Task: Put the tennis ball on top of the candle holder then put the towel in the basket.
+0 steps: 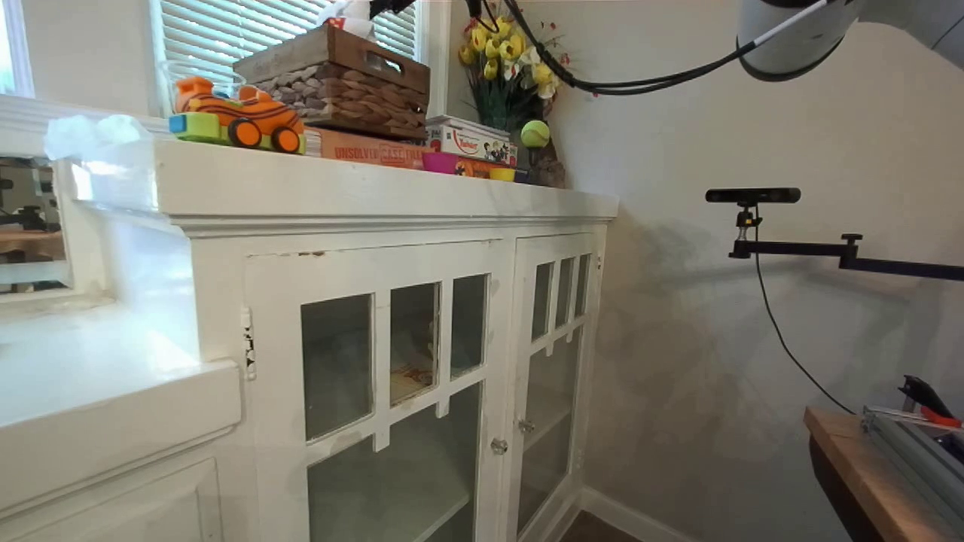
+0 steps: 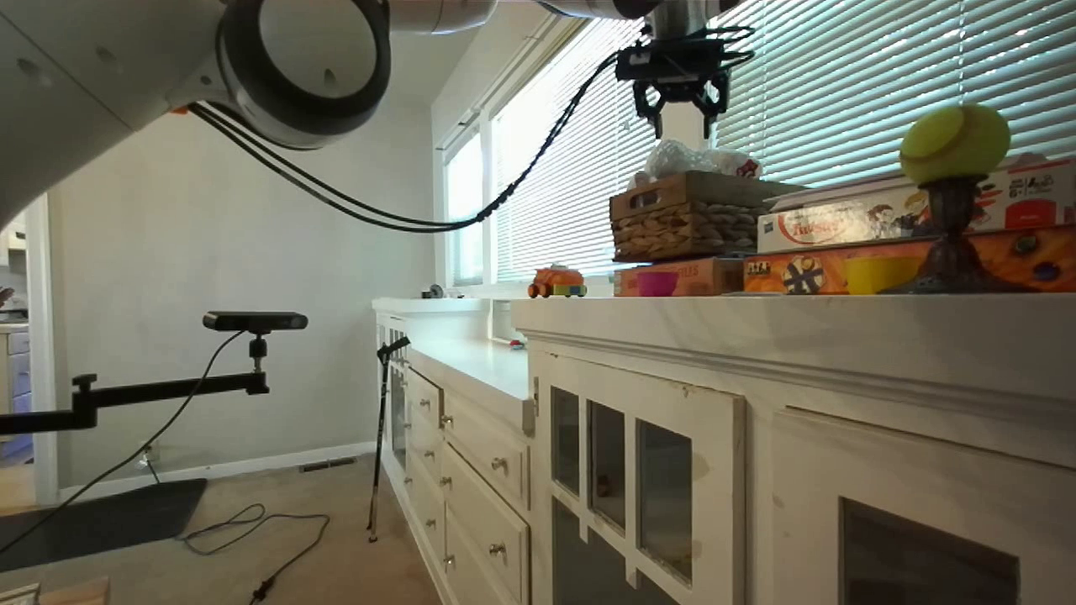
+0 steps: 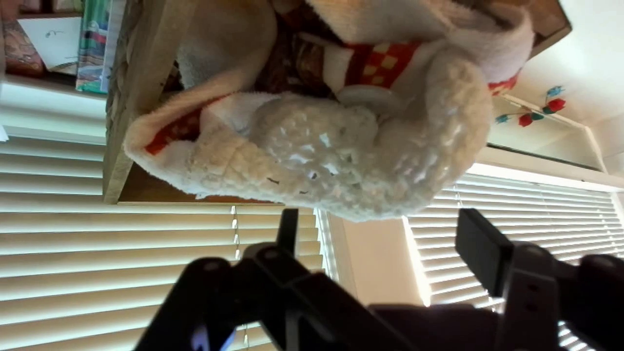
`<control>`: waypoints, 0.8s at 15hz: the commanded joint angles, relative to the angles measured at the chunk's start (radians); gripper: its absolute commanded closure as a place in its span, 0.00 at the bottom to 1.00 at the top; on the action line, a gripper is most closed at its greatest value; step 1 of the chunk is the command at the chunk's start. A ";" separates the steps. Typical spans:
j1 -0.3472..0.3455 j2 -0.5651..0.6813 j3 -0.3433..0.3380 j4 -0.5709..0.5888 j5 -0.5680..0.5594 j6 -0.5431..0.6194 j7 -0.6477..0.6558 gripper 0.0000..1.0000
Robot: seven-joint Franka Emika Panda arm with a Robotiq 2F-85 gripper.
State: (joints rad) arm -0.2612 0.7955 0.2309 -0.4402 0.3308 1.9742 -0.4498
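Tennis ball (image 2: 955, 144) on the candle holder (image 2: 950, 239), towel (image 3: 229, 168) in the basket (image 2: 664, 223)

The one wicker basket holds the white towel, heaped above the rim, with red checked bands; dark brown patches show between its folds in the wrist view, too unclear to name; one pink cup (image 2: 656, 284) and one yellow cup (image 2: 881, 276) sit on the cabinet top (image 2: 672, 323), their insides hidden; three boxes show: a lettered box (image 1: 380, 153) beneath the basket, and a white box (image 2: 841, 223) lying on an orange box (image 2: 828, 262); there is one toy truck (image 1: 248, 117) and one bunch of yellow flowers (image 1: 514, 48); the single ball, yellow-green with a curved seam, rests on the dark holder in both exterior views; the gripper (image 2: 683, 124) hangs above the basket, its two fingers (image 3: 482, 249) spread well apart.
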 commanded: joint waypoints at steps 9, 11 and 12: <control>0.007 -0.211 -0.225 -0.018 -0.227 -0.333 0.196 0.00; 0.006 -0.231 -0.248 -0.019 -0.248 -0.376 0.196 0.00; 0.004 -0.238 -0.258 -0.018 -0.255 -0.391 0.199 0.00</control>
State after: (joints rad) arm -0.2615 0.5953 -0.0017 -0.4374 0.1230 1.6372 -0.2817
